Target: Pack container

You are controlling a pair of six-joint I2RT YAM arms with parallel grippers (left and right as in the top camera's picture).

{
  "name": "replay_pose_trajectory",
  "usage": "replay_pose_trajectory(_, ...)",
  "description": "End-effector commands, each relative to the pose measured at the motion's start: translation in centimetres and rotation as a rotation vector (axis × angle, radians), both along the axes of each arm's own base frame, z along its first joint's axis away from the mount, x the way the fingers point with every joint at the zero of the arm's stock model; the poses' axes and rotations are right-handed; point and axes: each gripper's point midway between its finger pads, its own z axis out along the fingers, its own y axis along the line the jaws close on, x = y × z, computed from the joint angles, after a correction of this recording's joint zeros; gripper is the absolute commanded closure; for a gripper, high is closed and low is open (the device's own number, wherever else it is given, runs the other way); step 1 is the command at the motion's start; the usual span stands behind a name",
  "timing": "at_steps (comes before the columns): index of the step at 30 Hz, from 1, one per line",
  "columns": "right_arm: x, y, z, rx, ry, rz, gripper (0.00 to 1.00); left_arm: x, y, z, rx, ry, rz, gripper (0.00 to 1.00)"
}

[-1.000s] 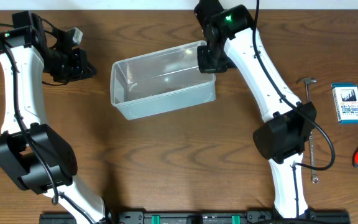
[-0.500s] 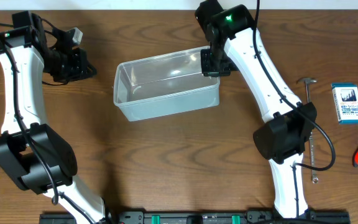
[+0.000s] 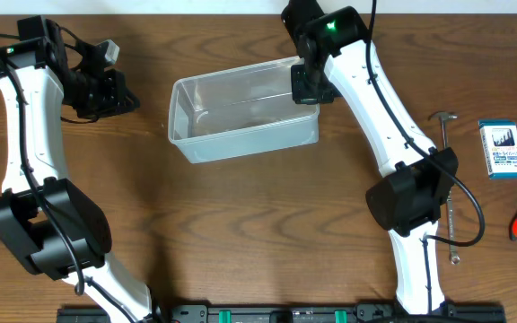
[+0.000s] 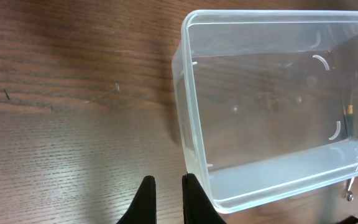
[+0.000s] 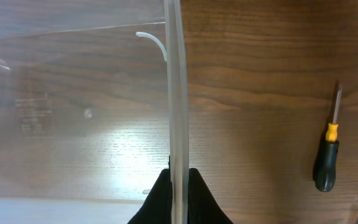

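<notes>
Tabletop [image 3: 240,224]: right end effector [image 5: 179,182] clamps container [image 3: 240,117] wall (left end effector [image 4: 166,182] closed).

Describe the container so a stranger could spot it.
Above the wooden table, look at the top centre of the overhead view. The container is a clear, empty rectangular tub whose end wall the right gripper pinches; it alone is see-through.
</notes>
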Motion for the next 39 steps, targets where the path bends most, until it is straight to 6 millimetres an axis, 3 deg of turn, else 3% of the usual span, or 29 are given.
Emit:
replay_pose_trajectory(1, 0.0, 0.4, 2.8, 0.071, -0.052, -0.014, 0.99, -0.2, -0.3, -0.4, -0.017, 0.019, 0.001, 0.94)
replay_pose_trajectory(17, -0.6, 1.6, 3.1, 0.144, -0.026, -0.006, 0.99, -0.2, -0.3, -0.4, -0.017, 0.02, 0.001, 0.94)
replay_pose_trajectory(33, -1.8, -0.4, 3.0, 0.054, 0.009, -0.024, 0.99, -0.2, -0.3, -0.4, -0.017, 0.019, 0.001, 0.94)
replay_pose_trajectory(39, -2.5, -2.2, 4.3, -0.019, -0.007, -0.036, 0.99, -0.2, -0.3, -0.4, -0.017, 0.019, 0.001, 0.94)
